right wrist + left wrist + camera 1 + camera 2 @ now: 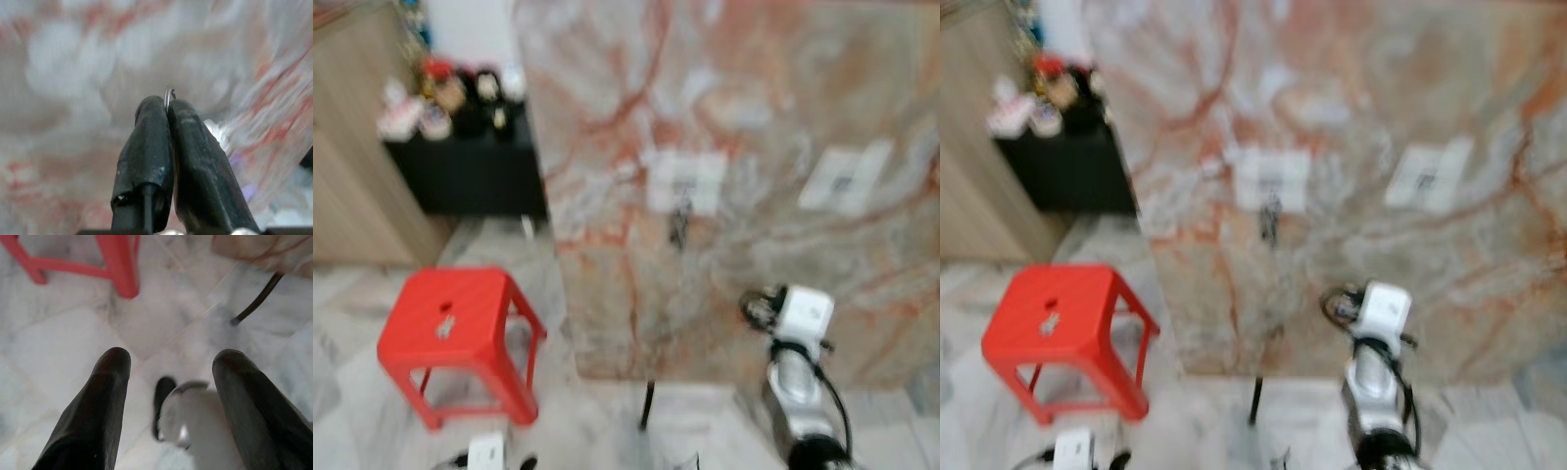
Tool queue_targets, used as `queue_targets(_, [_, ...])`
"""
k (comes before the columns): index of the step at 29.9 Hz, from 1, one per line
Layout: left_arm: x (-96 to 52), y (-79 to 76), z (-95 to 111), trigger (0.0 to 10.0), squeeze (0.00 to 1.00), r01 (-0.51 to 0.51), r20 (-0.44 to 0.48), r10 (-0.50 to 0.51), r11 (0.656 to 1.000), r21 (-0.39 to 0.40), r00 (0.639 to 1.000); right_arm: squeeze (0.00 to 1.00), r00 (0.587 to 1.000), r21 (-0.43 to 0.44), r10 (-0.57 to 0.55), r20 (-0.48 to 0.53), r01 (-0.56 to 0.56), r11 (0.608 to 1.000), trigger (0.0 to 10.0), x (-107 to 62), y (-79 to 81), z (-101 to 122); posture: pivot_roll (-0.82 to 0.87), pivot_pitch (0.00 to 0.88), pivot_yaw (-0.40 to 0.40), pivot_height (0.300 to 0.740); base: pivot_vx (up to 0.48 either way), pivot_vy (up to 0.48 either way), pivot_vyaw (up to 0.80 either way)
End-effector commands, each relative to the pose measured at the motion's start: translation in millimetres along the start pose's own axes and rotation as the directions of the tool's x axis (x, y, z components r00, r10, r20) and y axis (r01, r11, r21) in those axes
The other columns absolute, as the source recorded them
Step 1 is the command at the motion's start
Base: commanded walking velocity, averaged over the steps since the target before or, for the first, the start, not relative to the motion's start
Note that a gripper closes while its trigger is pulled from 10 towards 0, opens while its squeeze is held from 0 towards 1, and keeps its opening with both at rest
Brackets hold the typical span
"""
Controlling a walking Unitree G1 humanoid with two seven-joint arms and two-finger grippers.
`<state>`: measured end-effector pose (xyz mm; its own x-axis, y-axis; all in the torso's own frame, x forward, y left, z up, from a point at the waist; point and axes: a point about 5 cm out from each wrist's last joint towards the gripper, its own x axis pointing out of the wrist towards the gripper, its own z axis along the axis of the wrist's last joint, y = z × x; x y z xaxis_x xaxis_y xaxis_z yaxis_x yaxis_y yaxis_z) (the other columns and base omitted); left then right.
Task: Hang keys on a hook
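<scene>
Pinching a thin silver metal key ring (pixel 169 94) between its pressed-together black fingers (pixel 146 147), the right gripper (pixel 759 305) sits at the lower right of the frame, before the pink-veined marble wall (pixel 754 117). Low at lower left, beside the red plastic stool (pixel 460 328), the left gripper (pixel 168 377) holds its fingers apart above the floor.

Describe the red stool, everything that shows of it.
The stool looks like moulded red plastic, with a flat square seat, splayed legs and low rungs joining them. There is a small hole in the seat, and a small bunch of keys beside it. It stands upright on the pale marble floor, left of the marble wall and in front of a black cabinet. Nothing else clearly rests on it.
</scene>
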<state>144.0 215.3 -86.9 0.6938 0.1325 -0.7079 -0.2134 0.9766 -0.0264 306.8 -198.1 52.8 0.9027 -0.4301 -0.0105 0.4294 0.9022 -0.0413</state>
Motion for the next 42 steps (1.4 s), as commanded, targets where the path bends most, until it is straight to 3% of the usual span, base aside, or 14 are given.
queue_targets(1, [-1.4, 2.5, -5, 10.0, 0.00, -0.003, -0.031, 0.004, 1.000, 0.012, 1.000, 0.00, 0.996, -0.041, -0.046, 0.075, 0.050, 0.998, 10.0, 3.8, -5.8, 11, 0.09, 0.042, -0.046, 0.740, 0.000, 0.000, 0.00])
queue_targets(14, [-2.3, 3.1, -10, 10.0, 0.00, -0.010, -0.073, 0.012, 1.000, 0.019, 0.997, 0.00, 0.946, -0.152, -0.134, 0.295, 0.185, 0.971, 10.0, 21.7, -12.6, 52, 0.09, 0.043, -0.043, 0.740, 0.000, 0.000, 0.00])
queue_targets(20, [-2.3, 2.4, -11, 10.0, 0.00, -0.012, -0.083, 0.013, 1.000, 0.017, 0.996, 0.00, 0.932, -0.208, -0.098, 0.349, 0.179, 0.962, 10.0, 30.1, -5.7, 66, 0.09, 0.044, -0.038, 0.740, 0.000, 0.000, 0.00])
queue_targets(24, [-1.8, 2.2, -10, 10.0, 0.00, -0.011, -0.082, 0.013, 1.000, 0.018, 0.997, 0.00, 0.913, -0.196, -0.117, 0.390, 0.206, 0.959, 10.0, 37.1, -2.4, 81, 0.09, 0.044, -0.037, 0.740, 0.000, 0.000, 0.00])
queue_targets(33, [-1.3, -3.9, -11, 10.0, 0.00, -0.006, -0.076, 0.008, 1.000, 0.024, 0.997, 0.00, 0.911, -0.193, -0.102, 0.399, 0.193, 0.962, 10.0, 38.9, 6.1, 87, 0.09, 0.043, -0.036, 0.740, 0.000, 0.000, 0.00])
queue_targets(35, [-1.2, -8.0, -12, 10.0, 0.00, -0.003, -0.084, 0.005, 1.000, 0.025, 0.996, 0.00, 0.911, -0.249, -0.056, 0.409, 0.170, 0.953, 10.0, 39.4, 15.4, 89, 0.09, 0.045, -0.033, 0.740, 0.000, 0.000, 0.00])
queue_targets(42, [-0.5, -8.7, -12, 10.0, 0.00, -0.007, -0.094, 0.009, 1.000, 0.024, 0.996, 0.00, 0.921, -0.322, 0.006, 0.391, 0.131, 0.938, 10.0, 39.1, 26.1, 86, 0.09, 0.045, -0.036, 0.740, 0.000, 0.000, 0.00])
